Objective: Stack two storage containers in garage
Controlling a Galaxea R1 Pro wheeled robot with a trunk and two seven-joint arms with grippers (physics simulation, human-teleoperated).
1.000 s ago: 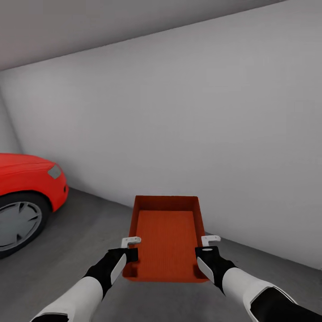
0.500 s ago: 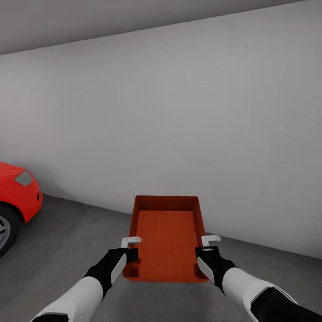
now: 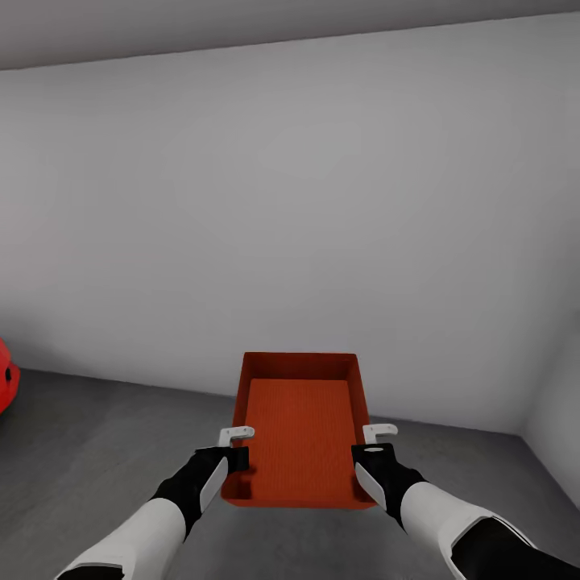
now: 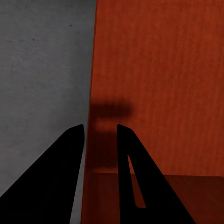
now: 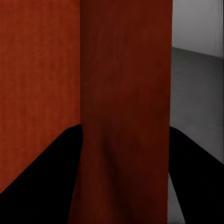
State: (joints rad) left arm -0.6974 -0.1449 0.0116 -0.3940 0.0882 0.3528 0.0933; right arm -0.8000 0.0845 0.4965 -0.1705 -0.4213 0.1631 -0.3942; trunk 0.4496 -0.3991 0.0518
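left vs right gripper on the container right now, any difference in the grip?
The left gripper clamps the storage container's left side wall, the right gripper its right side wall. In the left wrist view the left gripper's fingers straddle a thin wall edge; in the right wrist view the right gripper's fingers sit wider, around a broader wall face. Both hold near the container's near end, above the floor.

Ahead, the grey floor [image 3: 105, 427] lies bare from the near edge to the far wall [image 3: 322, 201], which closes off the whole far side. A side wall [image 3: 560, 435] meets it in a corner at far right, narrowing the room there. At far left a sliver of the red car [image 3: 5, 385] juts in. The container [image 3: 298, 427], clamped on its side walls by the left gripper [image 3: 235, 451] and right gripper [image 3: 372, 448], is held between the arms above the floor.
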